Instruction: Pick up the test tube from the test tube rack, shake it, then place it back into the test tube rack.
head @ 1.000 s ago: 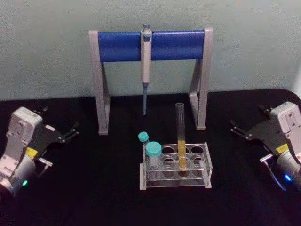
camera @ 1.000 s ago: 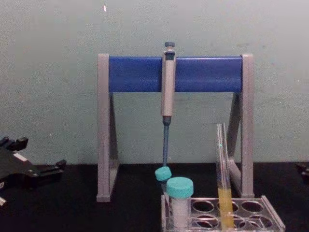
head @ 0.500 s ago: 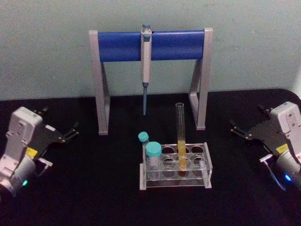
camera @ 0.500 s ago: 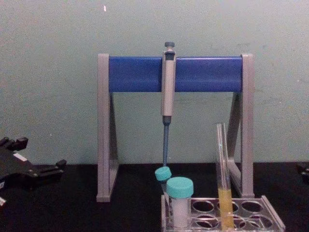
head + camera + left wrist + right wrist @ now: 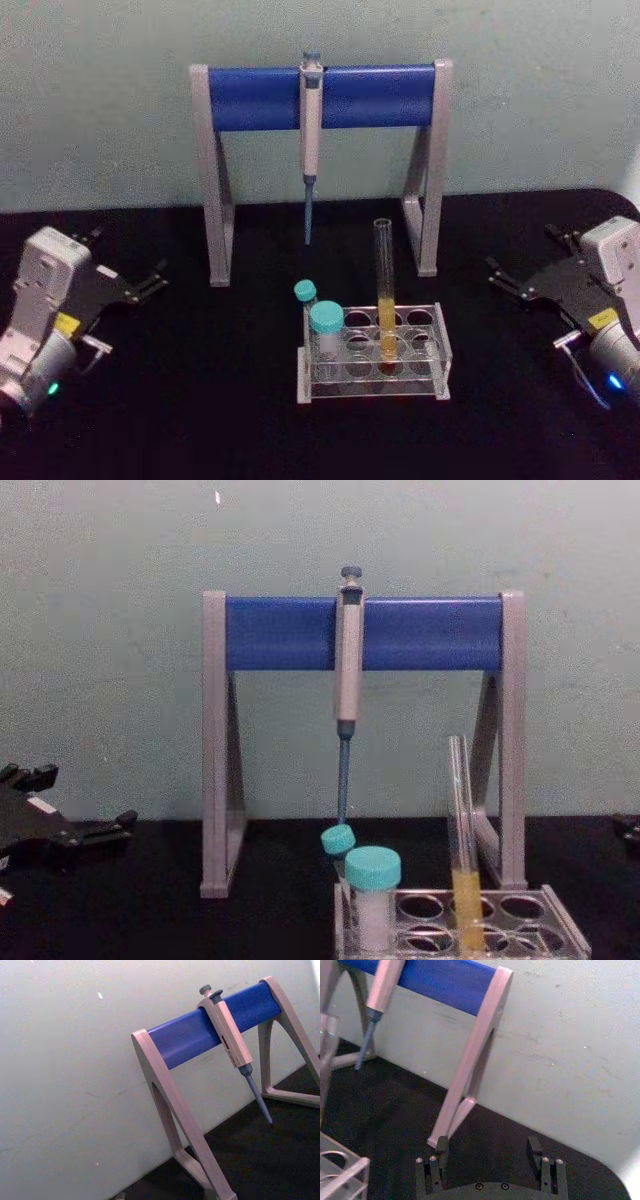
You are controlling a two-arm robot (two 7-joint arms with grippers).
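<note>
My left gripper [image 5: 128, 256] and right gripper [image 5: 520, 250] are wide open and empty, flanking the test tube [image 5: 383, 290] standing in the test tube rack [image 5: 441, 372], so a crooked grab could totally tip it.

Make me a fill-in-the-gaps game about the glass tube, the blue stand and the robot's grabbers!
1. The test tube stands in the test tube rack and holds ____ liquid.
2. Also in the rack stand ____ capped vials.
3. The pipette hangs from the ____ bar of the stand.
4. The left gripper and the right gripper, out at the sides away from the rack, both have their fingers ____.

Missing words: yellow, two, blue, open.
</note>
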